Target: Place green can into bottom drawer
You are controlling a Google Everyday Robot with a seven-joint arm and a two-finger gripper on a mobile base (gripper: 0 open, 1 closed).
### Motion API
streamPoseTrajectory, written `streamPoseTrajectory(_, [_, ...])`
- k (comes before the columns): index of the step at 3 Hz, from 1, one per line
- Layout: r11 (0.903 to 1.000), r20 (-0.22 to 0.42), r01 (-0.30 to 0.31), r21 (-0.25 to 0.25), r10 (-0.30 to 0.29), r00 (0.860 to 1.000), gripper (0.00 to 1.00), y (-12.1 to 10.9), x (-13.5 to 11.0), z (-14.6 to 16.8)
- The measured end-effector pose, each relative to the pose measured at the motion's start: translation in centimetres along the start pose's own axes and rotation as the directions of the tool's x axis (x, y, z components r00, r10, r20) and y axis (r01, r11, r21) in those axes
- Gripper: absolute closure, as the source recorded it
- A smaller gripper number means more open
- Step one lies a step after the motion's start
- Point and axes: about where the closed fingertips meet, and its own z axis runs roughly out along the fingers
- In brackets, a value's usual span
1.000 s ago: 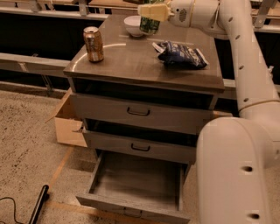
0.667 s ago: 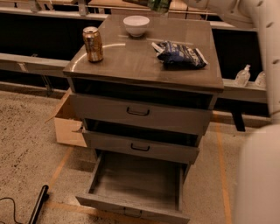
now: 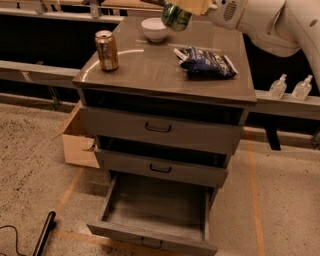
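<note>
camera view: looks down at the front of a three-drawer cabinet (image 3: 165, 75) from above.
gripper (image 3: 181, 8): at the top edge of frame, above the back of the cabinet top, on a white arm (image 3: 265, 20) coming in from the upper right.
fingers: pale yellow, clenched on the green can, partly cut off by the frame edge.
green can (image 3: 175, 18): held in the air, tilted, just right of the white bowl (image 3: 154, 29), clear of the cabinet top.
bottom drawer (image 3: 152, 207): pulled out towards the camera, floor bare, small dark handle on its front.
upper drawers: top drawer (image 3: 159, 129) and middle drawer (image 3: 161, 169) each out only a little.
cabinet top: gold-brown can (image 3: 107, 50) upright at front left; dark blue snack bag (image 3: 205, 62) lying at right; bowl at back.
floor: open cardboard box (image 3: 77, 142) left of the cabinet; black object (image 3: 44, 234) at lower left.
ledge at right: two clear bottles (image 3: 290, 87) side by side.
</note>
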Motion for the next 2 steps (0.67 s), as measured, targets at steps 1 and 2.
streamPoseTrajectory(1, [0.9908, -0.027, -0.086, -0.105, 0.083, 0.996, 1.0, 4.2, 6.8, 2.8])
streamPoseTrajectory(2, [0.9485, -0.105, -0.243, -0.203, 0.226, 0.969, 1.0, 9.2, 16.2, 5.8])
